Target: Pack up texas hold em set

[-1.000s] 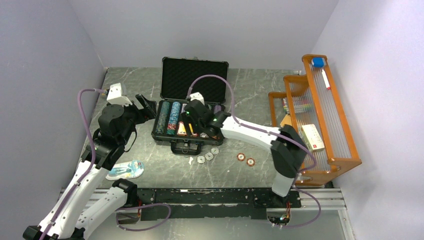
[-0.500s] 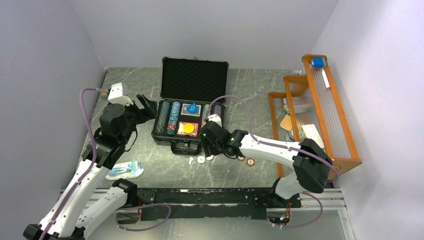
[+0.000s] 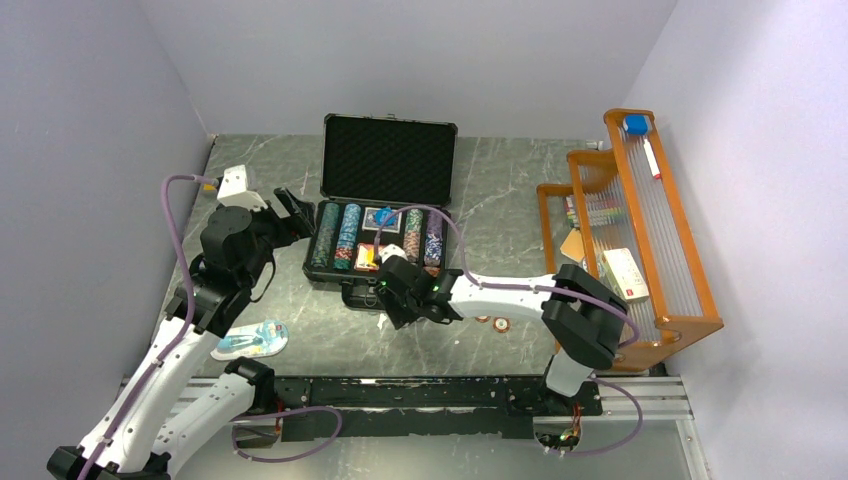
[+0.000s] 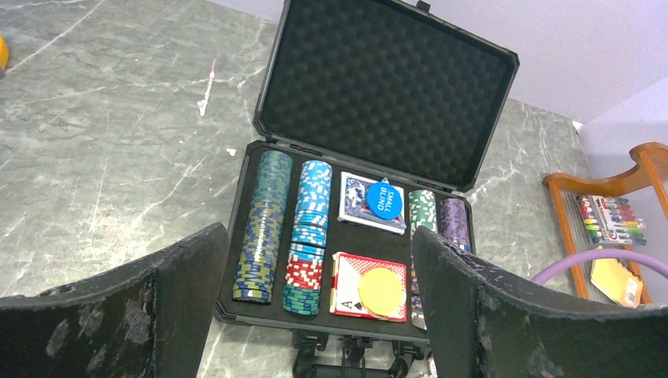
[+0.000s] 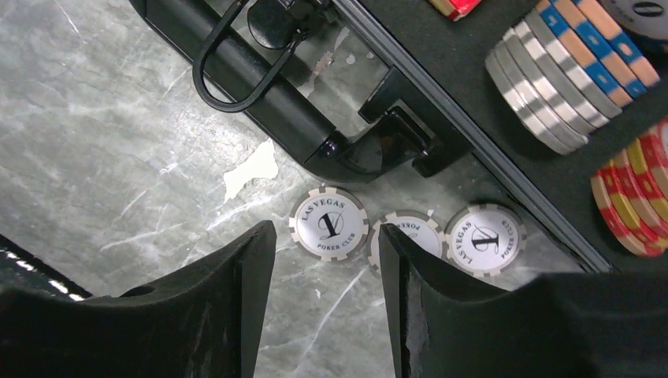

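Black case [image 3: 388,158]: open on the table, lid upright, tray mostly filled.
Left gripper [image 4: 319,232]: just left of the case and facing across it, jaws wide apart, nothing in them.
Right gripper [image 5: 324,232]: low over the table by the case's handle, jaws partly apart, straddling one white chip with no grip visible.
Chip rows [image 4: 264,228]: seated in the case's side slots.
Card decks: blue deck [image 4: 354,201] at the case's back middle, red deck [image 4: 346,287] in front of it.
Discs: blue disc [image 4: 384,201] on the blue deck, yellow disc [image 4: 380,290] on the red deck.
White chips [image 5: 328,224]: three in a row just outside the case's front wall.
Orange chips [image 3: 500,323]: two, front-right of the case.
Progress: seemingly most is packed; five loose chips and closing the lid remain.
Views: only the right wrist shows the white chips, which the gripper hides from above; only the top view shows the orange chips.
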You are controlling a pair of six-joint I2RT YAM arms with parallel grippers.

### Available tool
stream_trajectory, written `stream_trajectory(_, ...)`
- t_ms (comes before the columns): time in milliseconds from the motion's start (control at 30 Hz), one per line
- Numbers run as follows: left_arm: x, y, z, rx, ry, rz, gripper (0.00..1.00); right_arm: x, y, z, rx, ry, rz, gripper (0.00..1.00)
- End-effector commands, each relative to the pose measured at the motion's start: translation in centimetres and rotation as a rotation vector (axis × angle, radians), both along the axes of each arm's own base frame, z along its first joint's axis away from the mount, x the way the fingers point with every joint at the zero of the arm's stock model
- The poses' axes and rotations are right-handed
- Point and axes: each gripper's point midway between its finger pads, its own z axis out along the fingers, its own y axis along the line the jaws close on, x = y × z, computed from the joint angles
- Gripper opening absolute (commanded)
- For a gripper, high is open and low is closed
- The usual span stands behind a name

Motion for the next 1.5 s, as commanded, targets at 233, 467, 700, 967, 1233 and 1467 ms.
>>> stream_trajectory(233,0.1,-0.1,0.0,0.003,-0.006,0.000,0.89,0.3,1.7,-1.2,-0.010,-0.026,0.123,0.54)
stream_trajectory(467,0.1,0.0,0.1,0.003,-0.009,0.003,0.90,0.2,1.3,-2.2,-0.044,-0.019,0.137,0.56)
stream_trajectory(700,0.1,0.0,0.0,0.002,-0.006,0.002,0.90,0.0,0.4,-2.4,-0.106,-0.008,0.118,0.52)
stream_trajectory(967,0.1,-0.1,0.0,-0.001,-0.008,0.001,0.90,-2.1,-1.9,-2.6,-0.179,0.046,0.097,0.46)
stream_trajectory(1233,0.1,-0.2,-0.1,-0.005,-0.008,-0.004,0.90,-4.7,-4.7,-2.2,-0.226,0.128,0.064,0.44)
stream_trajectory(1467,0.1,-0.2,-0.1,-0.003,-0.004,-0.006,0.89,-1.5,-3.4,-0.1,-0.174,0.049,-0.077,0.65)
